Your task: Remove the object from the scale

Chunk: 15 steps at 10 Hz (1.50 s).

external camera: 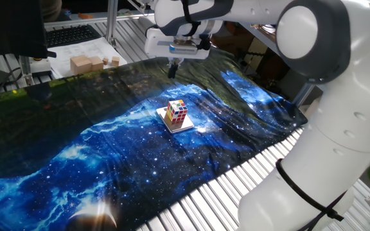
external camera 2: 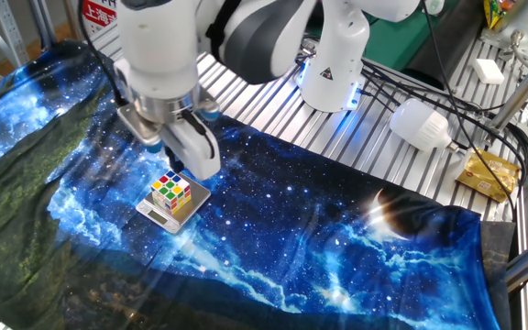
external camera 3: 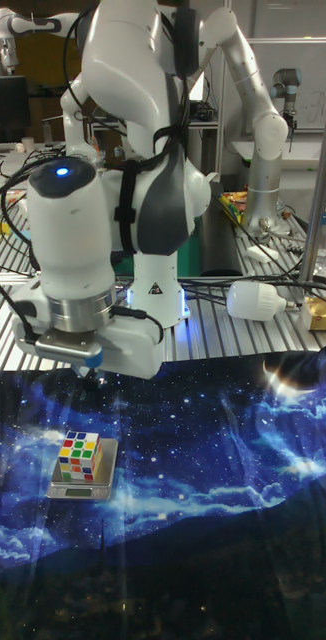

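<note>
The object, a small multicoloured puzzle cube [external camera: 178, 111], stands on the scale [external camera: 189, 126], a thin white-silver plate lying on the galaxy-print cloth. My gripper [external camera: 173, 70] hangs above the cloth, behind the cube and well above its top, touching nothing. Its dark fingers show as one narrow tip, so it is shut and empty. In the other fixed view the white hand sits just over and behind the cube [external camera 2: 171, 192], and the scale [external camera 2: 154, 212] pokes out beneath it. The tall fixed view has the gripper [external camera 3: 91, 376] above the cube [external camera 3: 80, 455] and scale [external camera 3: 78, 491].
The blue and green cloth [external camera: 108, 147] covers most of the slatted table. Tan wooden blocks [external camera: 88, 63] rest on white paper [external camera: 76, 50] at the back left, near a keyboard [external camera: 69, 35]. A white bulb-shaped device [external camera 2: 420, 124], cables and a yellow box [external camera 2: 486, 174] lie beside the robot base [external camera 2: 333, 69].
</note>
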### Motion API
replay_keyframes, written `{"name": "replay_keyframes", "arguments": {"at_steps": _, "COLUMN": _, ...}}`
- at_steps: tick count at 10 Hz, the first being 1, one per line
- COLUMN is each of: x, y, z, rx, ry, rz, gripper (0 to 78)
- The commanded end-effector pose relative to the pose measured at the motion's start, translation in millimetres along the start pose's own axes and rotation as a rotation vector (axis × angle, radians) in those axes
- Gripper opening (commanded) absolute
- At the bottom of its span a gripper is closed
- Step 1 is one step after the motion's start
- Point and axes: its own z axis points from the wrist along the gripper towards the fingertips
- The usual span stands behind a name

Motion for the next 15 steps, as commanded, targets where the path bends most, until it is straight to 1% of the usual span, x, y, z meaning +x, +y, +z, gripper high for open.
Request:
{"name": "replay_keyframes", "arguments": {"at_steps": 1, "x": -11.5, "y": -16.5, "z": 12.9, "rx": 0.004, "ry": -0.001, "rz": -0.066, "gripper": 0.0}}
{"name": "replay_keyframes", "arguments": {"at_steps": 3, "x": -10.8, "y": -21.2, "z": 16.3, "rx": 0.006, "ry": 0.0, "rz": -0.082, "gripper": 0.0}}
{"name": "replay_keyframes", "arguments": {"at_steps": 4, "x": -9.7, "y": -27.6, "z": 20.8, "rx": 0.005, "ry": 0.0, "rz": -0.1, "gripper": 0.0}}
{"name": "replay_keyframes", "arguments": {"at_steps": 6, "x": -6.1, "y": -32.7, "z": 26.2, "rx": 0.003, "ry": 0.0, "rz": -0.11, "gripper": 0.0}}
{"name": "replay_keyframes", "arguments": {"at_steps": 7, "x": -3.2, "y": -34.0, "z": 33.7, "rx": 0.003, "ry": -0.007, "rz": -0.113, "gripper": 0.0}}
{"name": "replay_keyframes", "arguments": {"at_steps": 8, "x": -3.1, "y": -34.0, "z": 34.2, "rx": 0.003, "ry": -0.007, "rz": -0.114, "gripper": 0.0}}
{"name": "replay_keyframes", "arguments": {"at_steps": 12, "x": -3.4, "y": -35.5, "z": 48.5, "rx": 0.002, "ry": -0.006, "rz": -0.124, "gripper": 0.0}}
{"name": "replay_keyframes", "arguments": {"at_steps": 15, "x": -4.0, "y": -38.4, "z": 65.5, "rx": 0.001, "ry": -0.012, "rz": -0.123, "gripper": 0.0}}
